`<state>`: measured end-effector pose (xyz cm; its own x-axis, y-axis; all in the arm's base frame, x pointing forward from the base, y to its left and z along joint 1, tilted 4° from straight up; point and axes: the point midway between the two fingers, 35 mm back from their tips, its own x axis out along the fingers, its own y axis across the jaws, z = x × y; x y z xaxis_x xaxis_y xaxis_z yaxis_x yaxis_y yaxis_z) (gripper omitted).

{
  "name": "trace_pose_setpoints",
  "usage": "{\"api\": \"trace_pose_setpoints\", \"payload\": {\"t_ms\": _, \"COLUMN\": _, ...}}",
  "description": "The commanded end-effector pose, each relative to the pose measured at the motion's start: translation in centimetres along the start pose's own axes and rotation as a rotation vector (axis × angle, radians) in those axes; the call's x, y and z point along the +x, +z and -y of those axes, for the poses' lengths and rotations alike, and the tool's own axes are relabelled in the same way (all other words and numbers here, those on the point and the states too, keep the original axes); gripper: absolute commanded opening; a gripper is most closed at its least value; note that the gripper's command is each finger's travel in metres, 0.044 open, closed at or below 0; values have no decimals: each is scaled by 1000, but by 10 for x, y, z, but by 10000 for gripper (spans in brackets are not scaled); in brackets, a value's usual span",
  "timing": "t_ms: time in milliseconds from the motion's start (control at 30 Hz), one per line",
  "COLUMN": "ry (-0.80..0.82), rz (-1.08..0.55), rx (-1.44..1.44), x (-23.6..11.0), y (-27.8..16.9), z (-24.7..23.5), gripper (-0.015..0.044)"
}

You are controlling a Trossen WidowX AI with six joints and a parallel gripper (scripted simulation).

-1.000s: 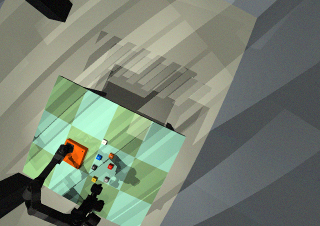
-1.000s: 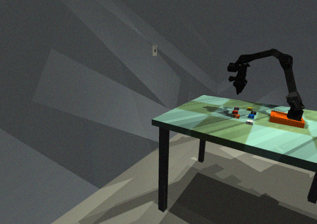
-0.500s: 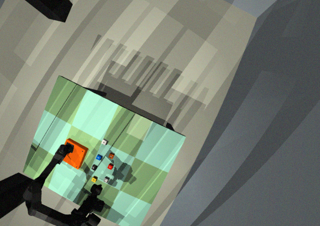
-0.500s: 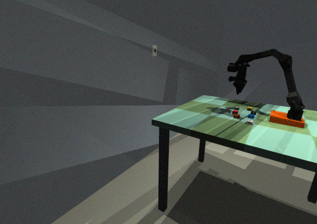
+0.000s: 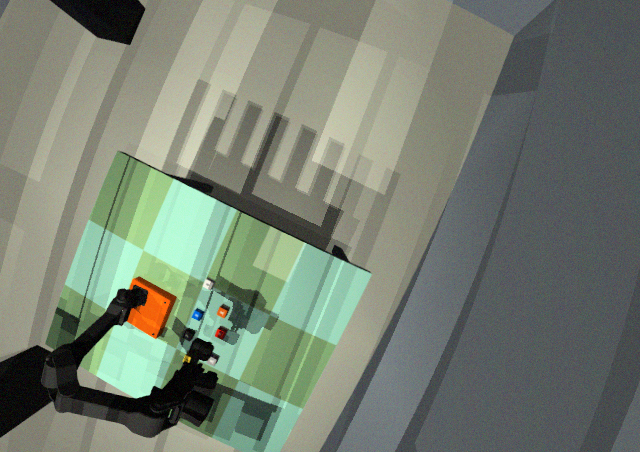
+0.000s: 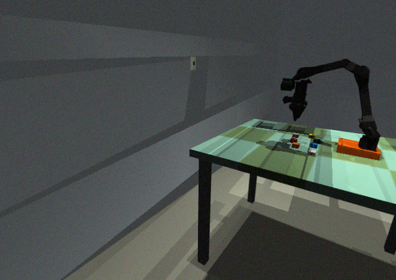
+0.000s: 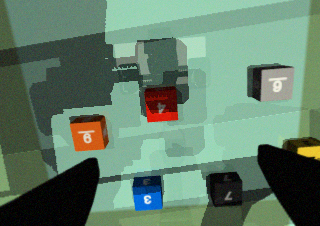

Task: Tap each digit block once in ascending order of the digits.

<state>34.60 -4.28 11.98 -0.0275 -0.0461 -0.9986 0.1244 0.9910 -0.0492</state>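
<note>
Several small digit blocks lie close together on the green table. In the wrist view I see a red block with 4, a blue block with 3, a black block with 7, an orange block and a grey block that each read 6 or 9, and the edge of a yellow block. A white block lies apart. My gripper is open, empty, and high above the blocks.
The arm stands on an orange base plate on the table near the blocks. The arm's shadow falls across the blocks. Around the table are a bare floor and grey walls.
</note>
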Motion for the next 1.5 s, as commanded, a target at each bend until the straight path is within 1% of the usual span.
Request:
{"api": "trace_pose_setpoints", "payload": {"t_ms": 0, "ry": 10, "rz": -4, "rx": 2, "x": -1, "y": -27, "z": -65, "gripper": 400}}
{"api": "trace_pose_setpoints", "payload": {"t_ms": 133, "ry": 14, "rz": -8, "rx": 1, "x": 0, "y": -62, "z": -118, "gripper": 400}}
{"api": "trace_pose_setpoints", "payload": {"t_ms": 267, "ry": 14, "rz": -15, "rx": 1, "x": 2, "y": -105, "z": -161, "gripper": 400}}
{"api": "trace_pose_setpoints", "payload": {"t_ms": 333, "ry": 14, "rz": -17, "rx": 1, "x": 3, "y": -119, "z": -171, "gripper": 400}}
{"api": "trace_pose_setpoints", "payload": {"t_ms": 533, "ry": 14, "rz": -17, "rx": 1, "x": 3, "y": -120, "z": -172, "gripper": 400}}
{"api": "trace_pose_setpoints", "payload": {"t_ms": 600, "ry": 14, "rz": -17, "rx": 1, "x": 14, "y": -119, "z": -173, "gripper": 348}}
{"api": "trace_pose_setpoints", "payload": {"t_ms": 700, "ry": 14, "rz": -17, "rx": 1, "x": 61, "y": -119, "z": -174, "gripper": 269}}
{"api": "trace_pose_setpoints", "payload": {"t_ms": 767, "ry": 13, "rz": -17, "rx": 1, "x": 82, "y": -121, "z": -173, "gripper": 216}}
{"api": "trace_pose_setpoints", "payload": {"t_ms": 1000, "ry": 13, "rz": -17, "rx": 1, "x": 84, "y": -122, "z": -173, "gripper": 32}}
{"api": "trace_pose_setpoints", "payload": {"t_ms": 1033, "ry": 13, "rz": -17, "rx": 1, "x": 84, "y": -122, "z": -173, "gripper": 20}}
{"api": "trace_pose_setpoints", "payload": {"t_ms": 1467, "ry": 13, "rz": -17, "rx": 1, "x": 86, "y": -122, "z": -173, "gripper": 20}}
